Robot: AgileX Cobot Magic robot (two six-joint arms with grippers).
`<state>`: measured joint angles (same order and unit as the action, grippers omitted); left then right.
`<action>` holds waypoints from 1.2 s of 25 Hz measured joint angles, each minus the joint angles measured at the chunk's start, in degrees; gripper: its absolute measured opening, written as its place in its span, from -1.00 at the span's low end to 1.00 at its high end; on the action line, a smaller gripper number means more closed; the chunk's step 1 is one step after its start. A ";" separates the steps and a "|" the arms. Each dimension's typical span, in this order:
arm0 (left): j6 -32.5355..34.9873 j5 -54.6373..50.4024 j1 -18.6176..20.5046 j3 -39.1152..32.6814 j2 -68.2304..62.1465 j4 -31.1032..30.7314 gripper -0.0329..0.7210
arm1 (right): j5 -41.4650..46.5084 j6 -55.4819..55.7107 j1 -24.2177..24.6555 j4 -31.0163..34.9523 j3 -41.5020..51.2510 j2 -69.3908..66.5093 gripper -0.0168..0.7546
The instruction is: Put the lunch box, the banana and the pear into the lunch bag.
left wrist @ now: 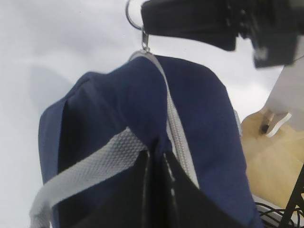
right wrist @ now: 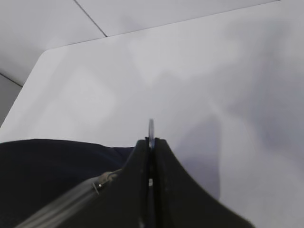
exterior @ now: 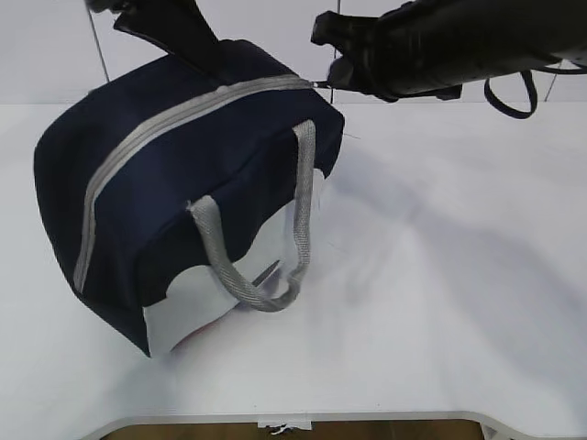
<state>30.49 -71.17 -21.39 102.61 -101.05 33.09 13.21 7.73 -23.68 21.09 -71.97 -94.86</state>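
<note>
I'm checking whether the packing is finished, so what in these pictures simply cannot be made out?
- Inside of the lunch bag: every view, the closed zipper and fabric hide it, so lunch box, banana and pear are unseen.
- Left tool: exterior view, top edge cuts it off behind the bag.
- Ring pull: right wrist view, mostly hidden between the right tool fingers.
- Spotted lower panel: exterior view, handle and shadow cover it.
</note>
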 joint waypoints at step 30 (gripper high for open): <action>-0.11 0.08 -0.04 -0.44 -0.27 1.50 -0.92 | 2.95 0.00 5.07 0.87 -0.40 -5.20 -0.95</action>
<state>30.38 -71.09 -21.43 102.17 -101.32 34.59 16.16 7.73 -18.61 21.96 -72.37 -100.06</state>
